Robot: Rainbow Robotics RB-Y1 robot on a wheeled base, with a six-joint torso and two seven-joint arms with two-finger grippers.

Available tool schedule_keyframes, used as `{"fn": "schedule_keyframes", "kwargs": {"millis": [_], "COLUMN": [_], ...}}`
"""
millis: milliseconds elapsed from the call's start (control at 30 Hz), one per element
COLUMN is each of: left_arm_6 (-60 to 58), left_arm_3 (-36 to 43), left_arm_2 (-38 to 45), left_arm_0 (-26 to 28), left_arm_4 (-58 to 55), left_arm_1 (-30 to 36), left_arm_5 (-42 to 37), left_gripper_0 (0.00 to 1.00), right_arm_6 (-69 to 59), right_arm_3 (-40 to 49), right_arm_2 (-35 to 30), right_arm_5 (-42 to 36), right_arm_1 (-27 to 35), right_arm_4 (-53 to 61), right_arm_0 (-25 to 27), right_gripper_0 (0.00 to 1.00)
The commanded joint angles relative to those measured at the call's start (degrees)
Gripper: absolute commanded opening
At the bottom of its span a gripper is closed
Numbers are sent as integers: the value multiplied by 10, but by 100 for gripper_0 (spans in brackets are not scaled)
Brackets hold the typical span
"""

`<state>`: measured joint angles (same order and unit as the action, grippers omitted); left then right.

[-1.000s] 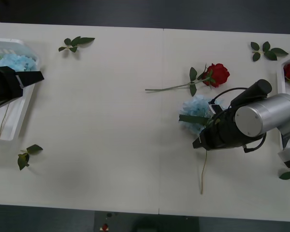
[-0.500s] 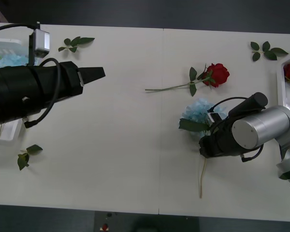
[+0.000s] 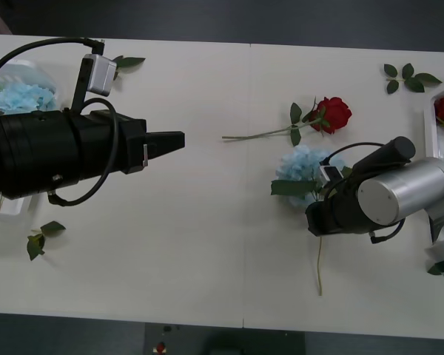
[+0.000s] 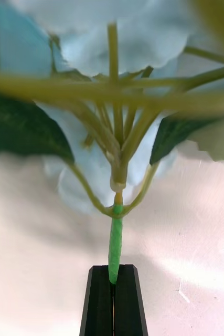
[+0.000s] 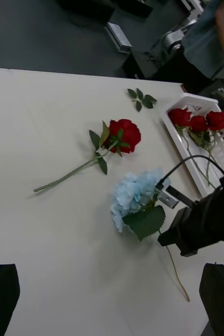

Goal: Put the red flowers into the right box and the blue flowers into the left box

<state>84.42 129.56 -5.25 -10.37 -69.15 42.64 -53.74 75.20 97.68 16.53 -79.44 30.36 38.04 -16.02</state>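
Note:
A blue flower [image 3: 302, 167] lies at the table's centre right, and my right gripper [image 3: 316, 219] is shut on its stem [image 4: 115, 247] just below the head. The black fingers [image 4: 113, 302] pinch the green stem, with the pale petals [image 4: 127, 47] close ahead. A loose red flower [image 3: 333, 113] lies just beyond the blue one. My left gripper [image 3: 176, 140] hangs open over the table's middle left, pointing toward both flowers [image 5: 123, 135]. The right box [image 5: 181, 134] holds three red flowers [image 5: 198, 122]. The left box [image 3: 31, 68] holds a blue flower [image 3: 22, 96].
Loose green leaf sprigs lie at the far left [image 3: 118, 63], the near left [image 3: 38, 240] and the far right [image 3: 408, 77]. The left arm's bulky black body [image 3: 52, 151] covers much of the left box. The table's near edge borders a dark floor.
My left arm has swung from over the left box out to the right across the table. The right gripper has shifted the blue flower and its stem slightly.

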Motion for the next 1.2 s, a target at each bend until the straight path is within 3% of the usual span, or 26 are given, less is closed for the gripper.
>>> {"fn": "schedule_keyframes", "kwargs": {"millis": [33, 233, 567, 867, 1200], "left_arm_6": [96, 196, 196, 131, 36], "left_arm_3": [-15, -50, -52, -51, -35], "left_arm_2": [21, 24, 25, 18, -33], "left_arm_0": [2, 2, 6, 5, -26], "left_arm_4": [-77, -179, -216, -238, -213], "left_arm_1": [12, 12, 16, 15, -8], "left_arm_5": [5, 5, 4, -9, 20], "left_gripper_0": [100, 100, 100, 100, 100], "right_arm_6": [23, 123, 268, 268, 264], "right_arm_3": [73, 117, 115, 51, -8], "right_arm_2": [-33, -106, -194, -215, -215], "right_arm_5": [-14, -23, -24, -24, -13], "right_arm_1": [12, 7, -29, -60, -72], "right_arm_4": [34, 159, 374, 533, 617], "right_arm_0": [-6, -29, -83, -160, -227], "right_gripper_0": [0, 0, 0, 0, 0]}}
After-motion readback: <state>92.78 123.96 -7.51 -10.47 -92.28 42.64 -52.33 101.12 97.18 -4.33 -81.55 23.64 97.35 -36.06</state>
